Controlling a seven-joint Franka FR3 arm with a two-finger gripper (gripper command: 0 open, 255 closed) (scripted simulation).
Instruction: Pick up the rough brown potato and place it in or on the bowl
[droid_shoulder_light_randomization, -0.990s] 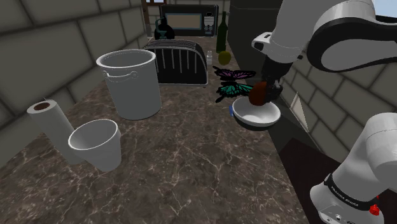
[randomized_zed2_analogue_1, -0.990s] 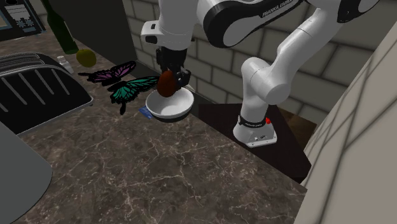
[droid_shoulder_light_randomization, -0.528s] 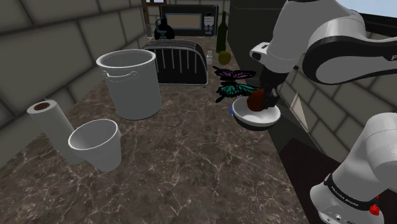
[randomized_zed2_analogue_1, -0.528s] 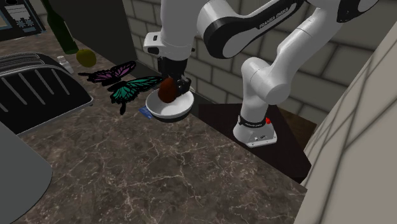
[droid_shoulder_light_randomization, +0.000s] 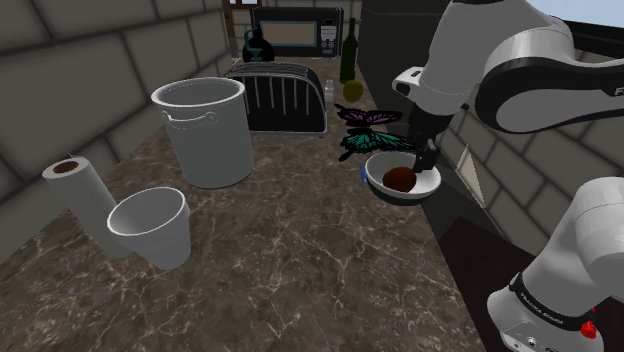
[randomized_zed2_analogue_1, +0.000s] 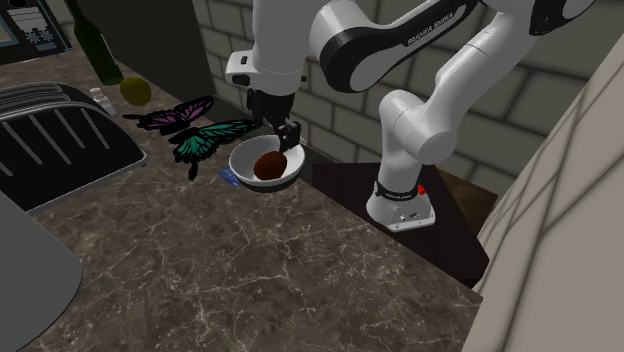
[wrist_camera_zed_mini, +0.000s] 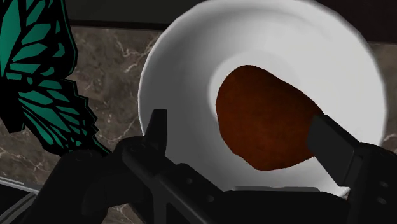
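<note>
The rough brown potato (droid_shoulder_light_randomization: 400, 179) lies inside the white bowl (droid_shoulder_light_randomization: 372, 175) near the counter's right edge in the shoulder view. My black gripper (droid_shoulder_light_randomization: 420, 152) hangs just above it, open, with nothing between its fingers. From the second exterior view, the potato (randomized_zed2_analogue_1: 267, 165) rests in the bowl (randomized_zed2_analogue_1: 240, 170) under the gripper (randomized_zed2_analogue_1: 281, 136). Seen from the wrist, the potato (wrist_camera_zed_mini: 267, 124) sits low in the bowl (wrist_camera_zed_mini: 191, 63), and the gripper (wrist_camera_zed_mini: 240, 121) has a finger on each side of it without touching it.
A teal butterfly (droid_shoulder_light_randomization: 360, 142) and a purple one (droid_shoulder_light_randomization: 366, 116) lie right behind the bowl. A toaster (droid_shoulder_light_randomization: 280, 95), a tall white pot (droid_shoulder_light_randomization: 205, 130), a white cup (droid_shoulder_light_randomization: 152, 225) and a paper roll (droid_shoulder_light_randomization: 75, 185) stand further left. A bottle (droid_shoulder_light_randomization: 348, 50) and lemon (droid_shoulder_light_randomization: 352, 90) are at the back.
The gripper lowered over the bowl with the potato, then opened. The potato dropped from the fingers and now rests in the bowl.
</note>
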